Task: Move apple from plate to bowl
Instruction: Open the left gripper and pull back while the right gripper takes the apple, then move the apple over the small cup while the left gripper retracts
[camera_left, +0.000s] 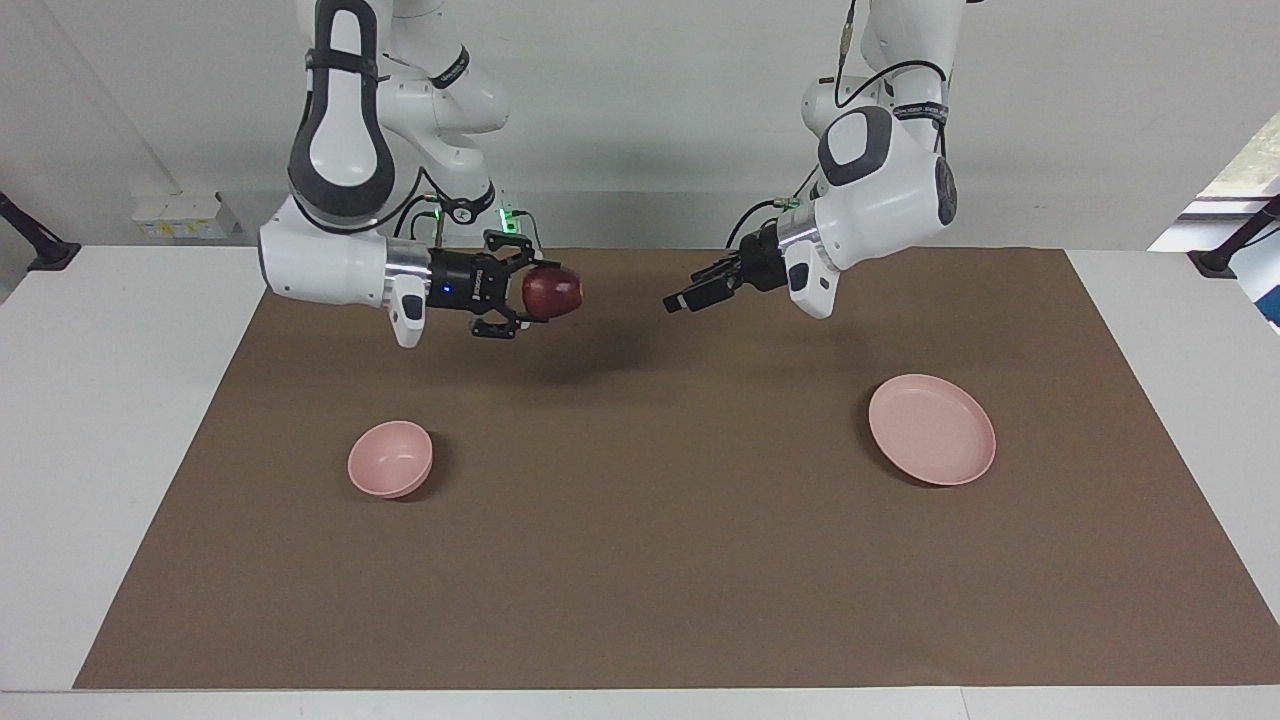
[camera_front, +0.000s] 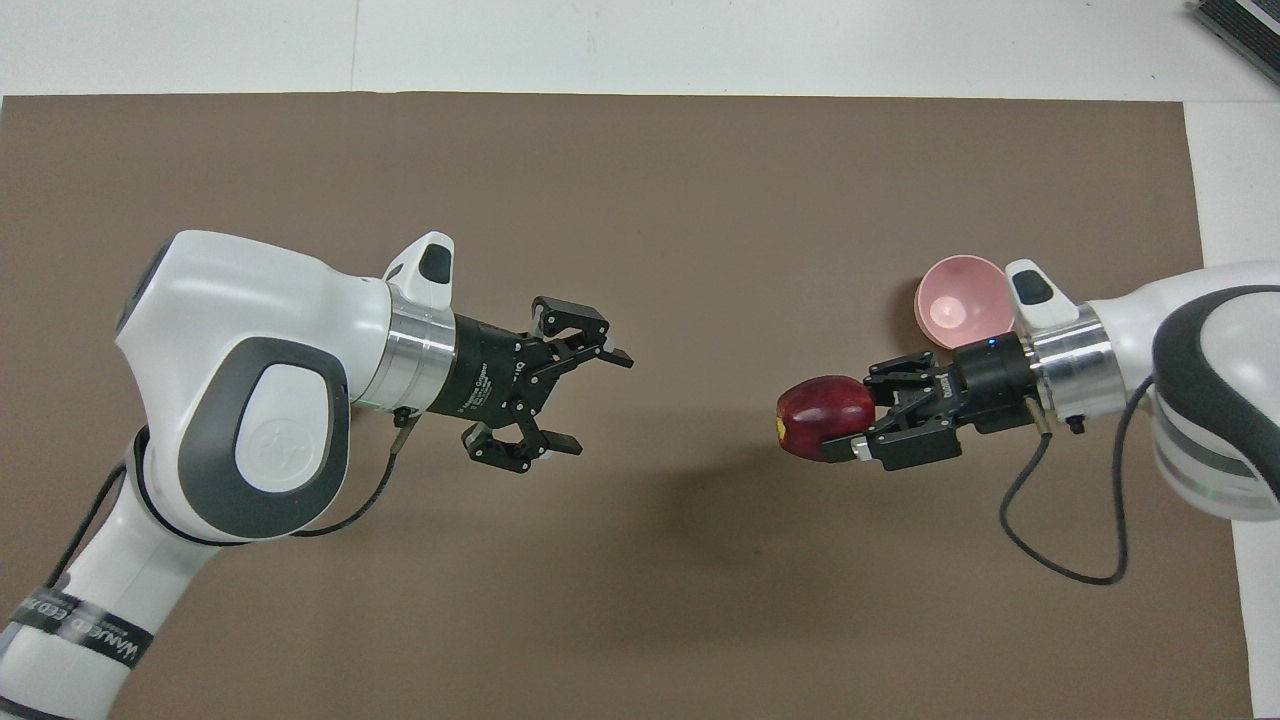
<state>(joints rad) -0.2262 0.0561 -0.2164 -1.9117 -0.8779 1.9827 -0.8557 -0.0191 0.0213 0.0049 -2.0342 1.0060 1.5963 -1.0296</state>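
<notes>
A dark red apple (camera_left: 553, 291) (camera_front: 815, 412) with a yellowish patch hangs in the air, my right gripper (camera_left: 540, 293) (camera_front: 862, 412) shut on it. They are over the brown mat close to the small pink bowl (camera_left: 390, 458) (camera_front: 962, 300), not above its opening. The left gripper (camera_left: 680, 297) (camera_front: 600, 405) is open and holds nothing, raised over the mat's middle. The flat pink plate (camera_left: 932, 430) lies bare toward the left arm's end; in the overhead view the left arm covers it.
A brown mat (camera_left: 640, 560) covers most of the white table (camera_left: 120, 400). Black clamps (camera_left: 40, 250) sit at the table's two ends. A dark object (camera_front: 1240, 25) lies off the mat at a corner farthest from the robots.
</notes>
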